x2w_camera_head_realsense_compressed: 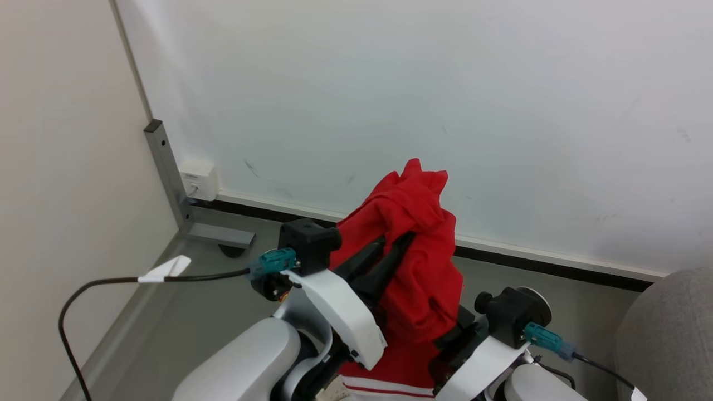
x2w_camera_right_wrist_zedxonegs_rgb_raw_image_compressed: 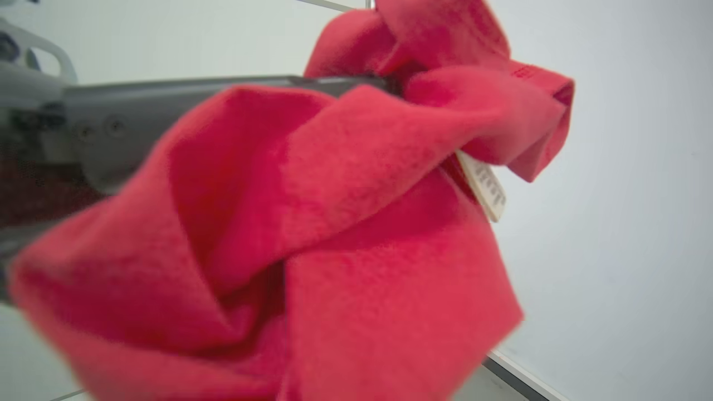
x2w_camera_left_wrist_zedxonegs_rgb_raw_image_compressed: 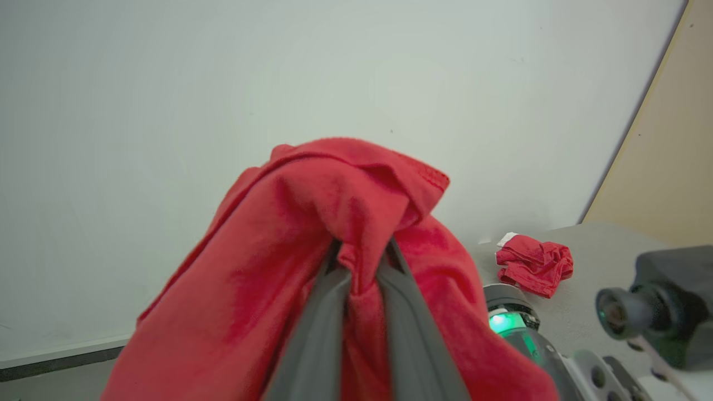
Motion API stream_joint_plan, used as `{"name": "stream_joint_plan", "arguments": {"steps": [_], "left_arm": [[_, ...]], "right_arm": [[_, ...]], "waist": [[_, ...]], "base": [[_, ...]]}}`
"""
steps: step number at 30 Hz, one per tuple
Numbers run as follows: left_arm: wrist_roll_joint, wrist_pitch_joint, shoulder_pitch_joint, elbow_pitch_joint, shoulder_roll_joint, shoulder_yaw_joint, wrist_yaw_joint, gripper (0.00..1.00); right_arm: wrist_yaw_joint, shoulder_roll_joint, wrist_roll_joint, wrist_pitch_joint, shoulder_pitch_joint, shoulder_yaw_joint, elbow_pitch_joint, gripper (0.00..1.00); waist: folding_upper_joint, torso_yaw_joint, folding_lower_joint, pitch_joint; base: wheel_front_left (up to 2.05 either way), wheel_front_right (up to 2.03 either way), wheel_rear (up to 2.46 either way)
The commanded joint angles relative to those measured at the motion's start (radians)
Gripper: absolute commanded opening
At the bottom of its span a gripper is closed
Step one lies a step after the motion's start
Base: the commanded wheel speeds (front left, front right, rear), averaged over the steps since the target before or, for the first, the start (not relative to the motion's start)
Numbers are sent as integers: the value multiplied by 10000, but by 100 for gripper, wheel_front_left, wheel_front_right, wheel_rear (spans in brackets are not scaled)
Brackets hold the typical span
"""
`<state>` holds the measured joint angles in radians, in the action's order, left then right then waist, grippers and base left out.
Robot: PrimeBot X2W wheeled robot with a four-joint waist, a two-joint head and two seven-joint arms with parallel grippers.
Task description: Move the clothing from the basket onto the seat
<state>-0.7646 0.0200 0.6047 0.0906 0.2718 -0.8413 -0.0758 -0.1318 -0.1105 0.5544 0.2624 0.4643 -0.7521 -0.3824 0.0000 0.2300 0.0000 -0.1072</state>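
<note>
Progress: crumpled garment (x2w_camera_left_wrist_zedxonegs_rgb_raw_image_compressed: 535, 264) lay on seat (x2w_camera_left_wrist_zedxonegs_rgb_raw_image_compressed: 604, 250), frame right | left gripper (x2w_camera_left_wrist_zedxonegs_rgb_raw_image_compressed: 363, 252) clamped clothing (x2w_camera_left_wrist_zedxonegs_rgb_raw_image_compressed: 278, 234) | right gripper (x2w_camera_head_realsense_compressed: 454, 334) closed, hold unclear

clothing (x2w_camera_head_realsense_compressed: 423, 267) hangs on the left tool (x2w_camera_head_realsense_compressed: 398, 238) before the wall (x2w_camera_head_realsense_compressed: 445, 83); another garment (x2w_camera_left_wrist_zedxonegs_rgb_raw_image_compressed: 535, 264) lies on the seat (x2w_camera_head_realsense_compressed: 668, 328) rightward.

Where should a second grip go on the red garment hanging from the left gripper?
Probably on the loose lower drape of the red garment, coming from the robot's right. The left gripper pinches the bunched top, so the fabric hangs below it in long loose folds open to that side.
</note>
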Motion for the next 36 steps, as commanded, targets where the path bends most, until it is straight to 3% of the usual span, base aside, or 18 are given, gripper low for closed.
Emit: {"name": "stream_joint_plan", "arguments": {"steps": [1,6,7,8,9,13,22,28,36], "left_arm": [[-22,78,-144,6,111,77,-47,0],[-16,173,-220,-7,172,125,-144,3],[-29,172,-238,-4,176,139,-183,32],[-45,179,-270,4,190,156,-207,69],[-35,180,-291,-3,217,144,-210,100],[53,236,-295,-161,293,98,-171,100],[491,1131,-383,-740,350,120,-65,100],[604,1568,-565,-814,371,-9,31,100],[1122,1810,-745,-662,491,-459,131,100]], "right_arm": [[22,-141,105,34,-149,-9,121,0],[22,-319,244,34,-322,150,427,0],[22,-360,274,34,-377,191,501,0],[22,-394,288,33,-429,227,572,0],[22,-421,286,33,-452,264,641,0],[22,-524,266,33,-402,304,851,0],[22,-1176,106,34,-862,1649,1447,0],[22,-1796,-92,34,-1359,2528,1815,0],[22,-1963,-687,34,-1807,3618,2772,0]], "waist": [[0,-68,0,1],[0,-231,0,57],[0,-287,0,83],[0,-360,0,110],[0,-454,0,139],[0,-951,0,234],[0,-2263,0,515],[0,-3387,0,766],[0,-5079,0,1174]], "base": [[0,0,0],[0,0,0],[0,0,0],[0,0,0],[0,0,0],[0,0,0],[0,0,0],[0,0,0],[0,0,0]]}}
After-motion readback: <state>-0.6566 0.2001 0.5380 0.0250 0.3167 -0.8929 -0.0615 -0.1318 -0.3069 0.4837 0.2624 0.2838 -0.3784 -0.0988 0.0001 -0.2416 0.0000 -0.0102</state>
